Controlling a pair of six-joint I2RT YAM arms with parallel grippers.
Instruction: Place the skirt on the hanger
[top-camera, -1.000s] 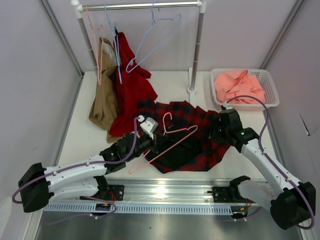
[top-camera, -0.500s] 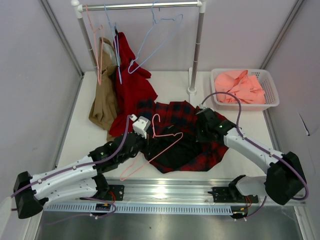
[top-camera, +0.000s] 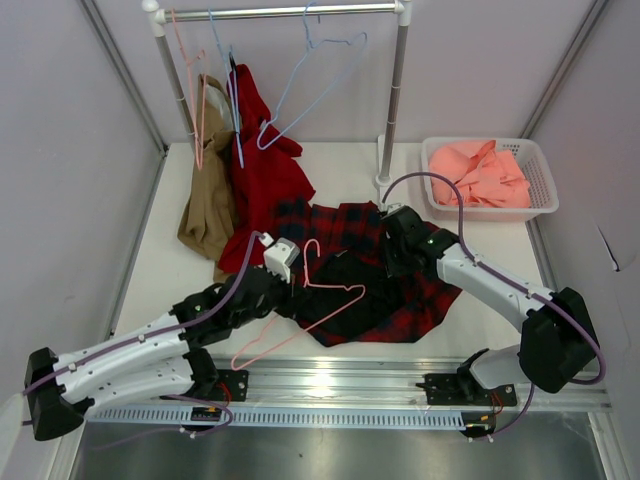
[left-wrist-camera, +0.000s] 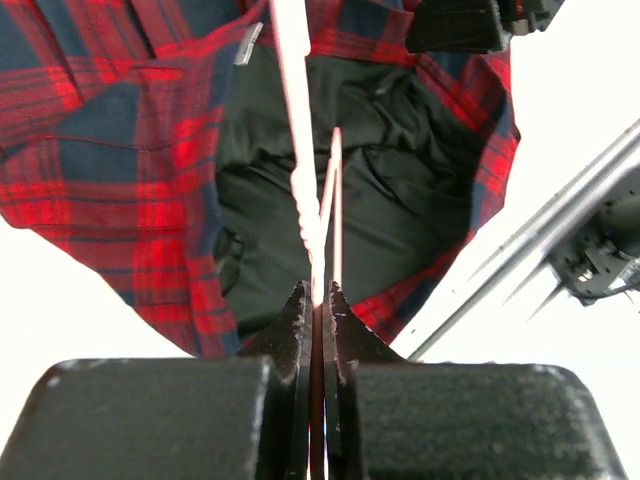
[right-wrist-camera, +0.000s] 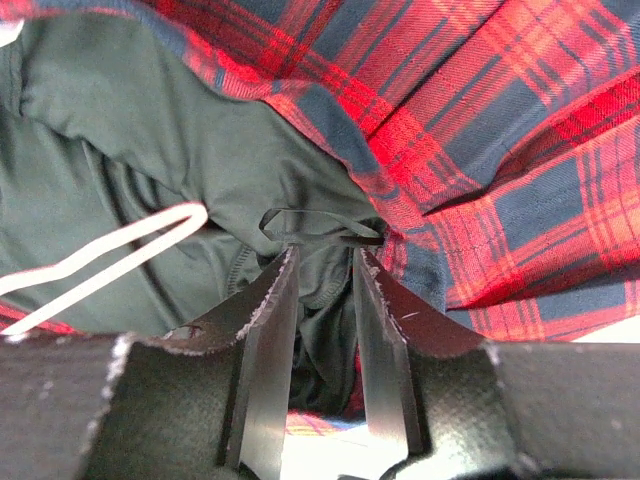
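Skirt (top-camera: 345, 225) lies crumpled on the table (top-camera: 165, 285) between the arms, black lining showing. Left gripper (left-wrist-camera: 316, 292) is clamped on the hanger (left-wrist-camera: 299, 150), held above the lining; right gripper (right-wrist-camera: 320, 262) is partly open over the lining at the plaid edge.

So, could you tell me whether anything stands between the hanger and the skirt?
Nothing visible does. The hanger, pinched in the left hand, sits directly over the skirt, with no other item between them.
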